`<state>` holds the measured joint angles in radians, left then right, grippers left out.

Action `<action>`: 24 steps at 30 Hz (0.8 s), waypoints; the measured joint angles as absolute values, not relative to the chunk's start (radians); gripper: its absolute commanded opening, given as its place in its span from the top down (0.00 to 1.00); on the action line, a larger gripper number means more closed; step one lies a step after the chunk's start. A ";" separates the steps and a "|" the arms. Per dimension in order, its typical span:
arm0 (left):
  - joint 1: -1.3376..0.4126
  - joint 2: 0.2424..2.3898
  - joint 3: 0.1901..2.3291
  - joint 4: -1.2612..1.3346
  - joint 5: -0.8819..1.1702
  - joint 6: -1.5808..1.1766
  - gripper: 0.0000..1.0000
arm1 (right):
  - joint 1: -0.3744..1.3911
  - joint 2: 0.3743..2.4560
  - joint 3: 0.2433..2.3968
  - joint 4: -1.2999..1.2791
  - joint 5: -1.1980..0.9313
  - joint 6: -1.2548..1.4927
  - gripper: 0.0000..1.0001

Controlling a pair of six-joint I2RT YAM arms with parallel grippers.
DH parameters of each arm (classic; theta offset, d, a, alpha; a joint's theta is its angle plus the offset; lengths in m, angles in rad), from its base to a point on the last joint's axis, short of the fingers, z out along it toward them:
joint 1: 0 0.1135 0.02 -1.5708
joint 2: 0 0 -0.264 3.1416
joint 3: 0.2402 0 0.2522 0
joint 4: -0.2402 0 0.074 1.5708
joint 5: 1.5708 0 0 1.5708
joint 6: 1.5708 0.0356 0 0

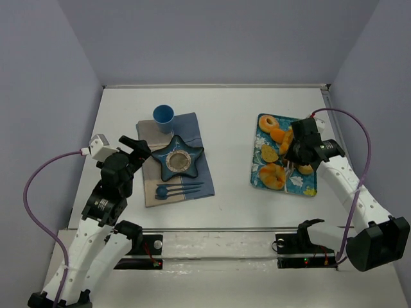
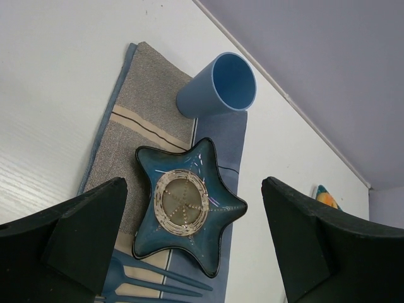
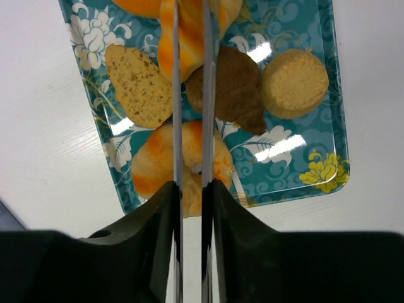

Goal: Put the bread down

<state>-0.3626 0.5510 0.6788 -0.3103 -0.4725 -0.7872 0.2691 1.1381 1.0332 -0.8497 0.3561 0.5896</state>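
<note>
Several breads lie on a teal flowered tray (image 1: 307, 186): orange rolls (image 1: 273, 176), a speckled slice (image 3: 140, 85), a brown pastry (image 3: 237, 88) and a round bun (image 3: 295, 83). My right gripper (image 1: 298, 151) hovers over the tray, shut on metal tongs (image 3: 176, 126). The tongs' two blades run close together across an orange roll (image 3: 189, 38). Their tips are out of view, so I cannot tell if that roll is gripped. My left gripper (image 1: 136, 149) is open and empty, just left of a blue star-shaped plate (image 1: 182, 159), which shows empty in the left wrist view (image 2: 183, 208).
The star plate sits on a grey-blue placemat (image 1: 192, 128) with a blue cup (image 1: 163, 116) at its far end and blue cutlery (image 1: 180, 188) at its near end. White table (image 1: 231, 141) separates placemat and tray. Grey walls close in the sides and back.
</note>
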 measured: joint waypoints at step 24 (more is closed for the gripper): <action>-0.363 0.538 0.679 -0.311 -0.484 -0.796 0.01 | 0.260 0.975 1.164 -0.778 0.038 0.346 0.93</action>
<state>-0.3626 0.5385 0.6788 -0.3111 -0.4843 -0.7956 0.2604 0.9749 1.1645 -0.7776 0.0376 0.3462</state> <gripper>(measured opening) 0.990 0.263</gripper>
